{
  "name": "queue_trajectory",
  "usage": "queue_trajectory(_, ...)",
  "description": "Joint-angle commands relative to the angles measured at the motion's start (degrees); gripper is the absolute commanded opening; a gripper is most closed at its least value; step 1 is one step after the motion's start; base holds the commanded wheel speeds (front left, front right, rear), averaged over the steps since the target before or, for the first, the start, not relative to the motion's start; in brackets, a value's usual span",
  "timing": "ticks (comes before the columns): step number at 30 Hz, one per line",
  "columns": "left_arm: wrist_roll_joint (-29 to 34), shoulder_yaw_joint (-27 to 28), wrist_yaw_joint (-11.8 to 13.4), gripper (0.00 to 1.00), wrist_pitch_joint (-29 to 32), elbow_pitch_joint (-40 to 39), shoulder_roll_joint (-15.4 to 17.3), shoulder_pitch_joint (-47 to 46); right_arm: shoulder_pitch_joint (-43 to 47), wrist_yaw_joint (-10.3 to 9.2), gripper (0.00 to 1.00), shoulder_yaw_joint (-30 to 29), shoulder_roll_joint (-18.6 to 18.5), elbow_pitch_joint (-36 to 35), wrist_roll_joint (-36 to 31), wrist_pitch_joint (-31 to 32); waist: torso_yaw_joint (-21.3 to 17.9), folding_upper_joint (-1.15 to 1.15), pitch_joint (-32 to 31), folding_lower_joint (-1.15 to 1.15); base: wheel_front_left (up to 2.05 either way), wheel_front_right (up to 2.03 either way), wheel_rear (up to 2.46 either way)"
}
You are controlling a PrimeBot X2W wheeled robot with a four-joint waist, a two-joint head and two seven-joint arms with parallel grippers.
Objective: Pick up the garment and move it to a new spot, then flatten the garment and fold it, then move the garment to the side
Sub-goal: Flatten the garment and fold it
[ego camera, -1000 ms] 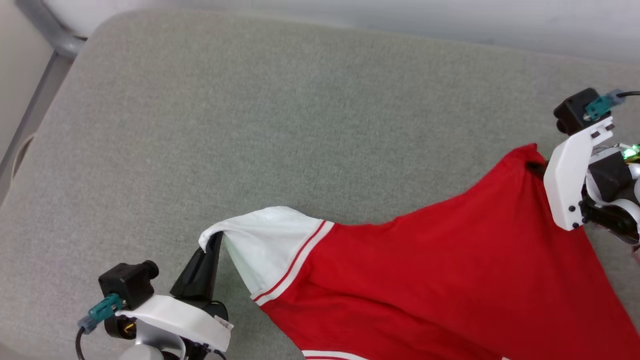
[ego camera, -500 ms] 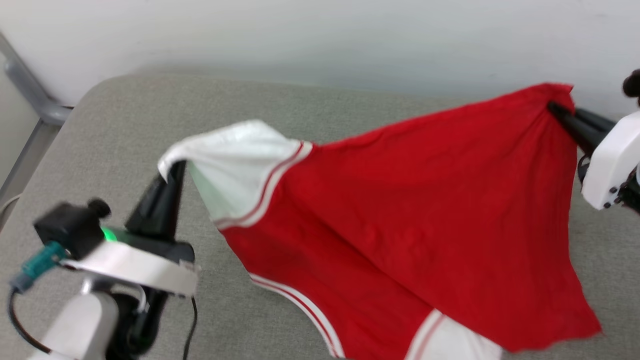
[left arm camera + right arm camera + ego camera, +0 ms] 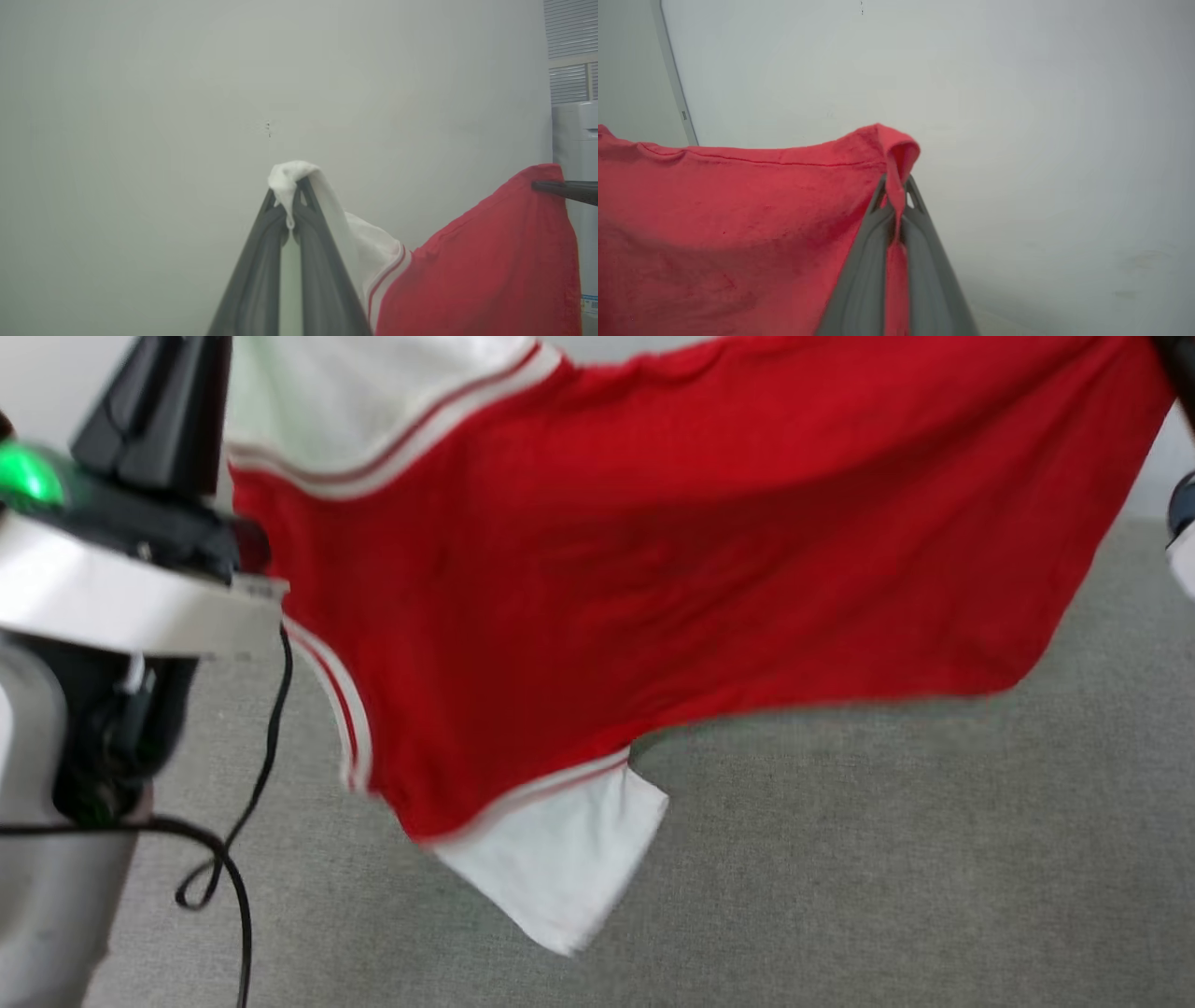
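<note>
While the left gripper [image 3: 290,205] pinched a white sleeve tip of the garment [image 3: 653,569] between its closed fingers, the right gripper [image 3: 895,196] was clamped on a red corner. Between them the cloth hung stretched in the air, above the grey padded surface [image 3: 887,859], with the other white sleeve dangling down.

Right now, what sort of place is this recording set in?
Probably a plain indoor room, maybe a test space: a grey fabric-covered padded surface under the garment, a bare pale wall, and a white appliance below a slatted panel.
</note>
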Motion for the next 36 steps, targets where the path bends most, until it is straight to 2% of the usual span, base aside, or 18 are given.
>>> queue_trajectory(1,0.31,-0.18,-0.39,0.00,0.66,0.33,0.01,-2.80,-1.57,-0.05,0.00,-0.54,0.93,-0.76,-0.75,0.65,-0.24,0.00,1.02,0.00,0.00,0.00,0.00)
queue_trajectory(8,0.06,-0.56,-2.84,0.00,3.05,4.83,-0.35,-16.68,-9.73,-0.05,0.00,-1.98,3.52,-2.26,-3.01,3.12,-0.80,0.00,6.55,0.00,0.00,0.00,0.00)
queue_trajectory(15,0.41,-1.29,-5.55,0.00,4.60,12.10,-0.58,-32.92,-22.38,-0.05,0.00,-2.98,4.99,0.24,-5.69,4.47,-0.93,0.00,15.90,0.00,0.00,0.00,0.00)
queue_trajectory(16,0.41,-1.29,-5.55,0.00,4.60,12.10,-0.58,-32.92,-22.38,-0.05,0.00,-2.98,4.99,0.24,-5.69,4.47,-0.93,0.00,15.90,0.00,0.00,0.00,0.00)
queue_trajectory(23,2.31,-2.93,-7.18,0.00,5.47,20.27,-0.74,-50.87,-38.29,-0.05,0.00,-2.78,7.14,9.10,-10.69,2.74,-2.06,0.00,23.59,0.00,0.00,0.00,0.00)
queue_trajectory(28,2.81,-4.03,-7.76,0.00,4.90,26.53,-1.84,-61.55,-49.73,-0.05,0.00,-1.97,7.21,16.33,-13.79,0.14,-1.98,0.00,27.08,0.00,0.00,0.00,0.00)
queue_trajectory(36,2.42,-4.82,-8.17,0.00,2.22,34.02,-2.56,-70.88,-63.16,-0.05,0.00,1.38,7.81,28.43,-16.79,-5.44,-1.84,0.00,29.90,0.00,0.00,0.00,0.00)
